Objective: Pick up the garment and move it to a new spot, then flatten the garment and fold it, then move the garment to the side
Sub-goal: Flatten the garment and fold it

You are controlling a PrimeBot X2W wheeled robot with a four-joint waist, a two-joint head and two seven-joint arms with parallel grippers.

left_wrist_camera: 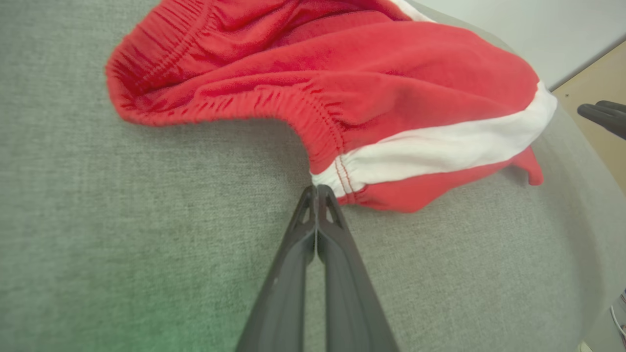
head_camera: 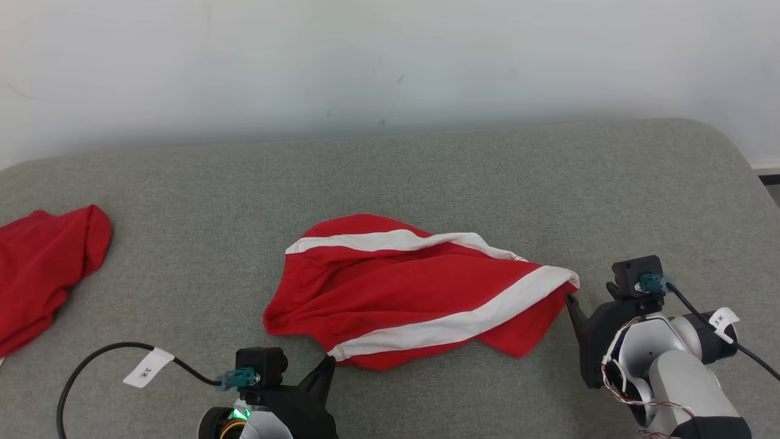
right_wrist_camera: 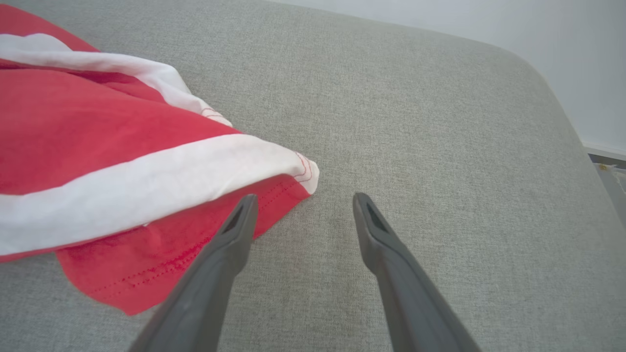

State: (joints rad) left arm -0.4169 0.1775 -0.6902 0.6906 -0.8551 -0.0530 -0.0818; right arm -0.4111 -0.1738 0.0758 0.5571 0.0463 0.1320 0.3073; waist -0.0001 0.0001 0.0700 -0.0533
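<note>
The garment [head_camera: 414,289] is a pair of red shorts with white side stripes, lying crumpled in the middle of the grey padded table [head_camera: 426,164]. My left gripper [head_camera: 329,366] is at its near left corner. In the left wrist view this gripper [left_wrist_camera: 317,188] is shut, its tips pinching the waistband edge where the white stripe [left_wrist_camera: 440,146] ends. My right gripper [head_camera: 576,308] is at the garment's right tip. In the right wrist view it [right_wrist_camera: 303,200] stands open, with its left finger over the red hem [right_wrist_camera: 161,259] and nothing between its fingers.
A second red cloth [head_camera: 42,268] lies at the table's left edge. A white wall [head_camera: 390,61] rises behind the table. The table's rounded right edge [head_camera: 746,164] is close to my right arm. Bare grey surface lies behind the garment and to its right.
</note>
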